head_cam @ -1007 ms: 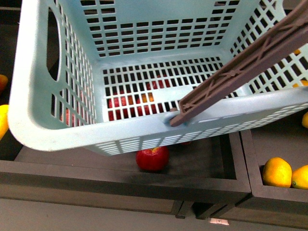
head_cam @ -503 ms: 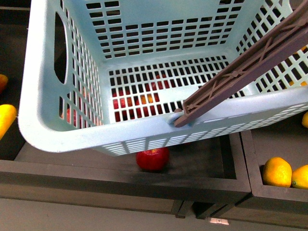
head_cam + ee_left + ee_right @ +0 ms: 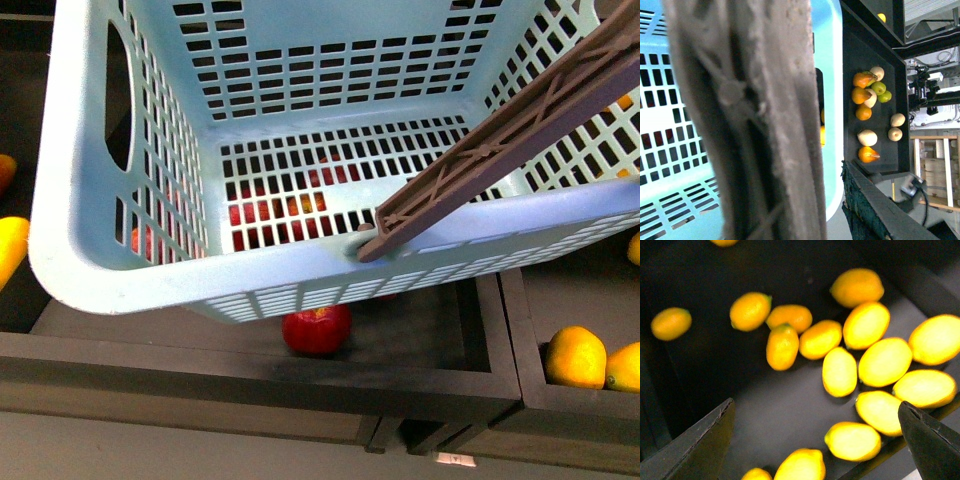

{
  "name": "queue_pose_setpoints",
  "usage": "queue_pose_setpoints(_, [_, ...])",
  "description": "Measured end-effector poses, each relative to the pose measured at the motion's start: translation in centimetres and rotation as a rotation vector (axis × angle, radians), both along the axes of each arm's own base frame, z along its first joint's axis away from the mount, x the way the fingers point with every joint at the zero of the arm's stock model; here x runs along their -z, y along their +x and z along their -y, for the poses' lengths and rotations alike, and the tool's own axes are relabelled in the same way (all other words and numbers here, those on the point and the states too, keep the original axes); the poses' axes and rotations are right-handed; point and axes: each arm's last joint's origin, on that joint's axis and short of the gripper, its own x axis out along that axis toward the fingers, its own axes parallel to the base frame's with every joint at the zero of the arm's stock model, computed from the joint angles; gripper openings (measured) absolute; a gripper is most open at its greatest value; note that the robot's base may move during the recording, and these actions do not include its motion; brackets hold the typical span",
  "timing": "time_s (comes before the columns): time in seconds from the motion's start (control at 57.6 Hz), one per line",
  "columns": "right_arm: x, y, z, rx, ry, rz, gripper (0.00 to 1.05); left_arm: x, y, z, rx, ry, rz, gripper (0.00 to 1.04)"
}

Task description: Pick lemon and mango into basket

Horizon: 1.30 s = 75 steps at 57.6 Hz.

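Note:
The light turquoise basket (image 3: 300, 270) hangs tilted over the dark fruit bins and fills most of the front view, with nothing inside it. Its brown ribbed handle (image 3: 500, 140) slants up to the right. In the left wrist view that handle (image 3: 755, 120) is a blurred bar close to the camera, with my left gripper (image 3: 810, 215) shut on it. My right gripper (image 3: 815, 450) is open above a bin of several bright yellow lemons; several lemons lie between its fingers (image 3: 700, 440), untouched. A yellow elongated fruit, probably the mango (image 3: 10, 250), shows at the far left edge.
A red apple (image 3: 317, 328) lies in the bin under the basket, and more red fruit shows through the slots. Orange fruits (image 3: 575, 357) sit in the right bin behind its dark wooden wall (image 3: 510, 330). Pears and oranges (image 3: 867, 102) fill a further tray.
The basket swayed a little to the right and then back left, dipping slightly. More of the yellow fruit at the left edge shows now.

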Motion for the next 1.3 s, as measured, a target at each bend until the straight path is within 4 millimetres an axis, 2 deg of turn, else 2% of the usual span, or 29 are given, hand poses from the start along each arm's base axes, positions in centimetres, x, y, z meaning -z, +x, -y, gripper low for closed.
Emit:
queue_pose_setpoints(0.139, [3.1, 3.9, -0.7, -0.014, 0.071, -0.054, 0.96, 0.0, 0.0, 0.0, 0.0, 0.001, 0.0, 0.28])
queue_pose_setpoints(0.191, [4.6, 6.0, -1.3, -0.019, 0.087, -0.078, 0.96, 0.0, 0.0, 0.0, 0.0, 0.0, -0.001, 0.28])
queue_pose_setpoints(0.312, [7.4, 9.1, -1.4, -0.005, 0.118, -0.121, 0.96, 0.0, 0.0, 0.0, -0.004, 0.002, 0.002, 0.28])
queue_pose_setpoints(0.538, [10.8, 12.4, 0.2, 0.072, 0.18, -0.146, 0.96, 0.0, 0.0, 0.0, -0.004, 0.002, 0.001, 0.28])
queue_pose_setpoints(0.712, [12.1, 14.7, 1.4, 0.11, 0.211, -0.132, 0.96, 0.0, 0.0, 0.0, 0.0, 0.0, 0.0, 0.28])
queue_pose_setpoints(0.92, [12.6, 17.1, 2.1, 0.124, 0.216, -0.116, 0.96, 0.0, 0.0, 0.0, -0.001, 0.0, 0.0, 0.28])
queue_pose_setpoints(1.215, [13.4, 19.2, 2.9, 0.136, 0.211, -0.114, 0.96, 0.0, 0.0, 0.0, -0.004, 0.002, 0.001, 0.28])
queue_pose_setpoints(1.302, [13.7, 19.1, 3.0, 0.14, 0.208, -0.124, 0.83, 0.0, 0.0, 0.0, -0.003, 0.002, 0.001, 0.28])
